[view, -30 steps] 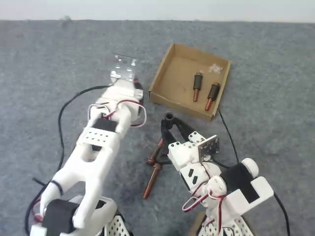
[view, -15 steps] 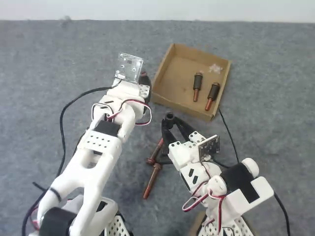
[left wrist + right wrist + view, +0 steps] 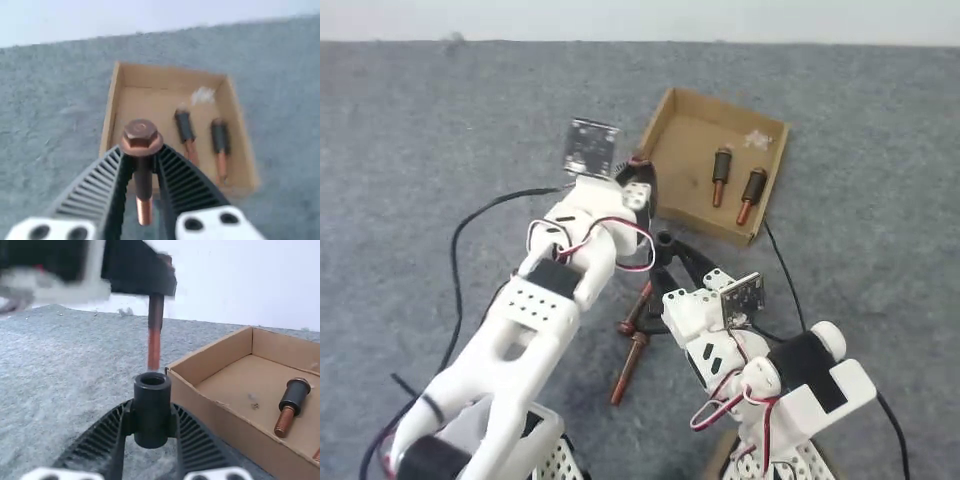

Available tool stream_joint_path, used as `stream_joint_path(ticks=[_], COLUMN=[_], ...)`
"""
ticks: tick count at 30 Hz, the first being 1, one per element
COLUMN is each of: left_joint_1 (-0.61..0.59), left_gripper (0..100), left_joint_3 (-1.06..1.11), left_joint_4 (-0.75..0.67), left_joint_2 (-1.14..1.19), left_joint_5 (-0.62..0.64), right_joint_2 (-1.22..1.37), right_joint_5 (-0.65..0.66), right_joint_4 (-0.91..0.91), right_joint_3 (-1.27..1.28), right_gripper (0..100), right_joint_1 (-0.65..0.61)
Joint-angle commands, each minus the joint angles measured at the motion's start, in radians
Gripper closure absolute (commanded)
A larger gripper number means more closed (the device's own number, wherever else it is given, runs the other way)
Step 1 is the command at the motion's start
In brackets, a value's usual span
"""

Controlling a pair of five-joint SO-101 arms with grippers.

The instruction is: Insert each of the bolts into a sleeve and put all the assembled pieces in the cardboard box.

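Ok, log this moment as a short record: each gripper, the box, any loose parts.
left gripper: jaws shut on a bolt, shank pointing down, beside the cardboard box
right gripper: jaws shut on an upright sleeve; bolt not yet in it
in box: two assembled pieces, side by side
on carpet: two loose bolts near the right arm

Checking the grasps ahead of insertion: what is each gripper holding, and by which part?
The left gripper holds a bolt by its shank, just under the head. The right gripper holds a sleeve by its sides, open end up.
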Motion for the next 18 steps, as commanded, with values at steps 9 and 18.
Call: stream_joint_path(ticks=[9,18], left_joint_1=[0.012,0.091], left_gripper=[99,99], left_joint_3=[0.099,0.094], left_joint_4=[0.003,0.003], left_joint_2=[-0.285,-0.232], left_joint_5=[0.121,0.118], right_joint_2=[-0.004,-0.004], right_joint_5=[-0.012,-0.008], right_joint_4=[0.012,0.013], right_joint_3=[0.02,0.021], right_gripper=[99.3,99.3], right_joint_1=[0.013,-0.008])
